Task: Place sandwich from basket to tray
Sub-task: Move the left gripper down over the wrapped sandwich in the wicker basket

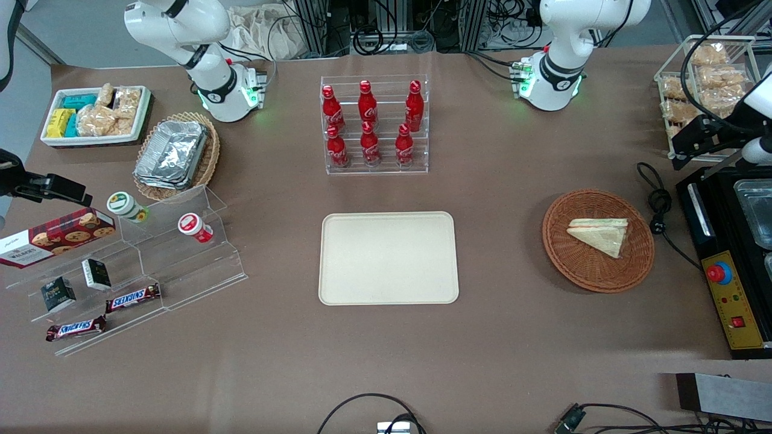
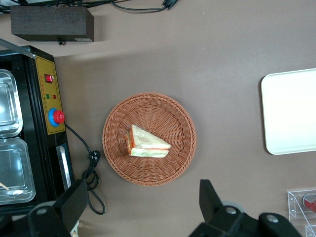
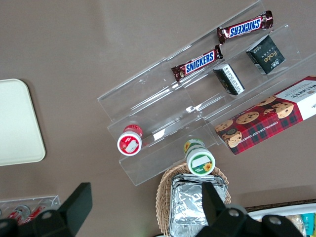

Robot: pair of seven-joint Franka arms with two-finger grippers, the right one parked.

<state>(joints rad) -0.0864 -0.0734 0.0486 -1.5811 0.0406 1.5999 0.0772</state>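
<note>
A sandwich (image 1: 598, 235) wedge lies in the round reddish-brown wicker basket (image 1: 598, 240) at the right of the front view, level with the cream tray (image 1: 388, 257) at frame centre and well apart from it across bare brown worktop (image 1: 512, 337). The left arm's gripper (image 2: 143, 210) hangs high above the worktop near the basket, its two fingers spread wide and holding nothing; in the front view the dark gripper and white parts of that arm show at the upper right edge, over the black appliance (image 1: 733, 253) with the red button.

The sandwich rests flat on one bread face, clear of the basket's rim. In the front view its long cut edge runs from the left of the basket down toward the lower right, with the narrow tip pointing left and the broad end toward the right; the wrist view shows the orange-red filling along one short side.

The step in hand appears to be the approach, with nothing yet grasped. A sound pick would likely bring the gripper straight down over the thick middle of the wedge, turn the fingers to close across the short width rather than along the long axis, and squeeze lightly, since soft bread may crush or the layers may slide apart. The basket's low rim should leave room for the fingers.
</note>
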